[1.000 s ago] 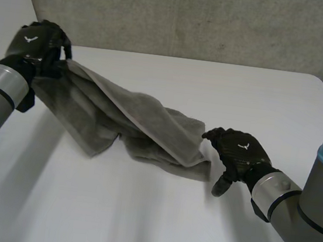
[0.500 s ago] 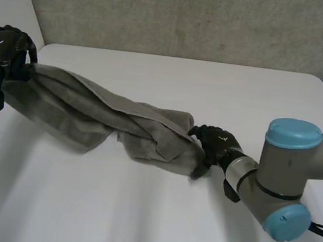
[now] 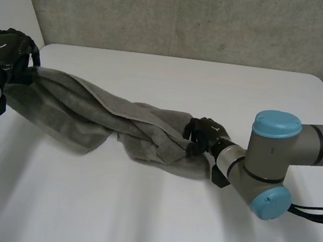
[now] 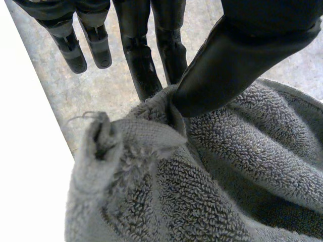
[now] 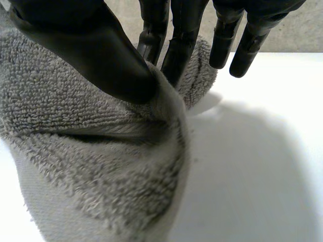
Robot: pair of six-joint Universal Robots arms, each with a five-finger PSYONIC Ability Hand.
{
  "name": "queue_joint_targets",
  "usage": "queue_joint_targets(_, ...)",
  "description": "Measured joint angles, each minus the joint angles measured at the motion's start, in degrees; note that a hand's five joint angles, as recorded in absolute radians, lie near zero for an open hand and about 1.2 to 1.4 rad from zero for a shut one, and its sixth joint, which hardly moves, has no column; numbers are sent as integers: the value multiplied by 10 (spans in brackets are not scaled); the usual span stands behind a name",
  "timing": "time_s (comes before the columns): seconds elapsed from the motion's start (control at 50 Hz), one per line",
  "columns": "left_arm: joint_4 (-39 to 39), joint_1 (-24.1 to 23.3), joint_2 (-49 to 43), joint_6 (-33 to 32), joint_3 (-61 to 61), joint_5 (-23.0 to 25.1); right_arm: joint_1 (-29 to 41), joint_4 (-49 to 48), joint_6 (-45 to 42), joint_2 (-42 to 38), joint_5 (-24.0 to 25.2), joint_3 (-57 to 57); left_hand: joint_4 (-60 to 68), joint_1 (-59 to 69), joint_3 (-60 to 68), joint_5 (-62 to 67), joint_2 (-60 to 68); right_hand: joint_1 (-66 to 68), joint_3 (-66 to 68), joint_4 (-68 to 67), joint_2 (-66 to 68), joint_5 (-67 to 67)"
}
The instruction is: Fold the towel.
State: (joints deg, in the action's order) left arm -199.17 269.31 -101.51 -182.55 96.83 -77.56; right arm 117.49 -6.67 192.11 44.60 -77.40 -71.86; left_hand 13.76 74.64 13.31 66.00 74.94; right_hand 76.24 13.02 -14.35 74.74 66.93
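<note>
A grey towel (image 3: pixel 120 125) lies stretched and twisted across the white table (image 3: pixel 156 215), sagging between my two hands. My left hand (image 3: pixel 4 54) is at the far left, raised off the table, pinching the towel's left end. Its wrist view shows the thumb (image 4: pixel 227 65) pressing a fold of towel (image 4: pixel 202 176) against the fingers. My right hand (image 3: pixel 204 137) is at the towel's right end, low on the table. There the thumb (image 5: pixel 96 55) and fingers pinch an edge fold of the towel (image 5: pixel 91 166).
A grey wall (image 3: pixel 192 18) runs behind the table's far edge. The right arm's elbow (image 3: pixel 271 164) hangs over the table's right part. Bare tabletop lies in front of the towel.
My right hand has moved left onto the towel's right end and closed on it. My left hand has carried its end further left, then held still.
</note>
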Motion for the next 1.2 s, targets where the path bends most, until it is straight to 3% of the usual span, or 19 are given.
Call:
queue_joint_targets(0.14,-3,-3,13,0,7,1,-31,6,-10,45,28,-35,0,0,0,0,0,0,0,0,0,0)
queue_joint_targets(0.3,-7,-5,22,0,14,1,-42,6,-44,74,49,-92,0,0,0,0,0,-349,0,0,-332,-359)
queue_joint_targets(0.42,-7,-5,19,0,15,1,-39,4,-58,68,48,-100,0,0,0,0,0,-373,0,0,-346,-395)
queue_joint_targets(0.88,-11,-5,12,-1,14,0,-36,-27,-56,13,0,-53,0,0,0,0,0,-370,0,0,-345,-385)
queue_joint_targets(0.94,-11,-5,12,-1,15,0,-36,-29,-55,8,0,-47,0,0,0,0,0,-305,0,0,-289,-306)
queue_joint_targets(1.06,-11,-5,12,-1,15,0,-35,-27,-53,-4,7,-34,0,0,0,0,0,-11,0,0,4,-17)
queue_joint_targets(1.2,-10,-6,17,1,19,2,-36,-13,-36,5,49,-31,0,0,0,0,0,3,0,0,8,-1)
